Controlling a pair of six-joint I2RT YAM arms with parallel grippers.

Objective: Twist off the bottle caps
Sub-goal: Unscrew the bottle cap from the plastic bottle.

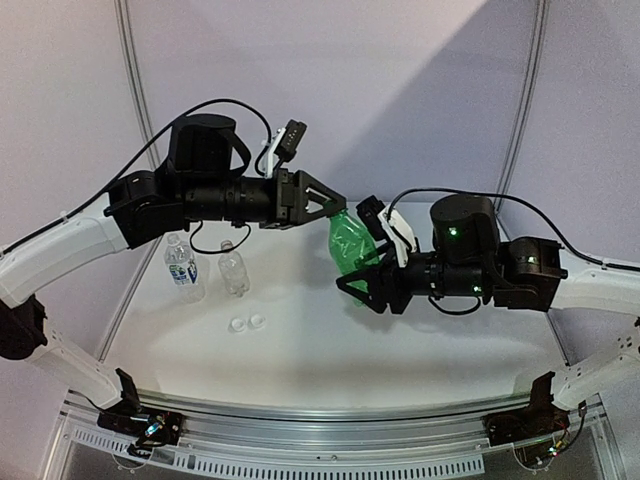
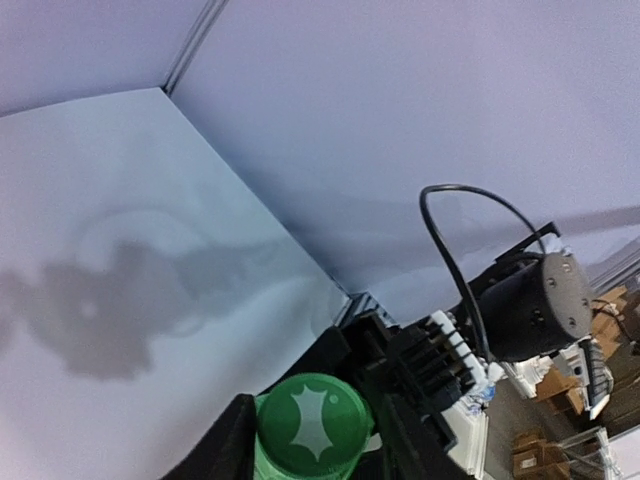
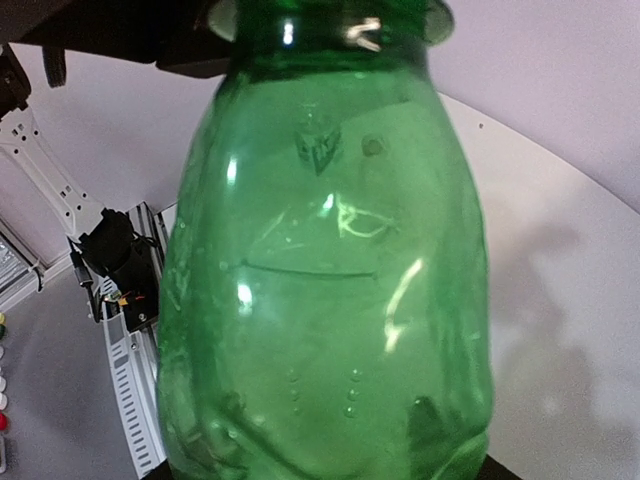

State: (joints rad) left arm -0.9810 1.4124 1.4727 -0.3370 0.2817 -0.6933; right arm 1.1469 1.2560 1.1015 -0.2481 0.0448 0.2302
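The green bottle (image 1: 349,240) is held tilted in the air between both arms. My left gripper (image 1: 338,208) is opening around its green cap (image 2: 313,422), with black fingers (image 2: 405,435) on either side of the cap. My right gripper (image 1: 363,286) is shut on the bottle's lower body, which fills the right wrist view (image 3: 330,290) and hides the fingers there. The clear labelled bottle (image 1: 182,266) and the shorter unlabelled one (image 1: 233,269) stand at the left. Two white caps (image 1: 238,325) (image 1: 257,321) lie on the table in front of them.
The white table (image 1: 330,340) is bounded by pale walls at the back and left. A metal rail (image 1: 330,440) with the arm bases runs along the near edge. The right arm's wrist (image 2: 530,300) shows close behind the bottle in the left wrist view.
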